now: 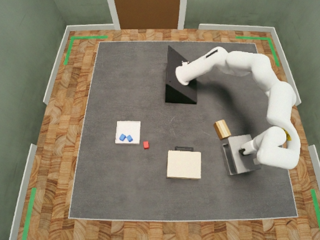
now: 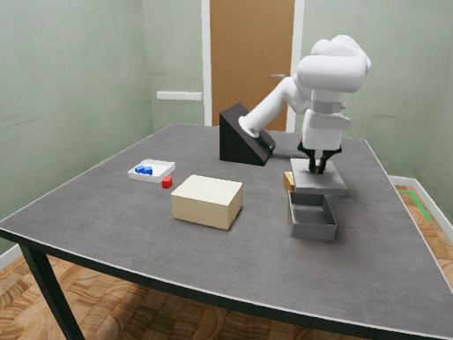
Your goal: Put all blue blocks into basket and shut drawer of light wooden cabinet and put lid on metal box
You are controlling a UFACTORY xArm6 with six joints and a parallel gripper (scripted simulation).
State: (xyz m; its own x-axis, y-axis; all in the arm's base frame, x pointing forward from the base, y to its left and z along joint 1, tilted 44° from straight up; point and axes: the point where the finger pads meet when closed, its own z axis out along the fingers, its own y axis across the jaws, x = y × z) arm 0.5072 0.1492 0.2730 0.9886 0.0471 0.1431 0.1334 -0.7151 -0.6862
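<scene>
My gripper point(image 1: 242, 152) point(image 2: 317, 169) is shut on the handle of the flat grey lid point(image 1: 238, 143) point(image 2: 323, 185). It holds the lid level, a little above the open metal box point(image 1: 226, 158) point(image 2: 312, 230) and shifted toward the back of it. The box looks empty inside. The white basket point(image 1: 127, 125) point(image 2: 154, 178) lies at the left with two blue blocks point(image 1: 122, 137) point(image 1: 129, 138) point(image 2: 143, 169) in it. The light wooden cabinet point(image 1: 183, 164) point(image 2: 207, 201) stands in the middle front; its drawer looks shut, with the dark handle point(image 1: 184, 148) at the far side.
A red block point(image 1: 145, 145) point(image 2: 167, 182) lies just right of the basket. A tan wooden block point(image 1: 222, 129) point(image 2: 288, 181) sits beside the metal box, on its far left. The black wedge base point(image 1: 178, 78) point(image 2: 240, 141) stands at the back middle.
</scene>
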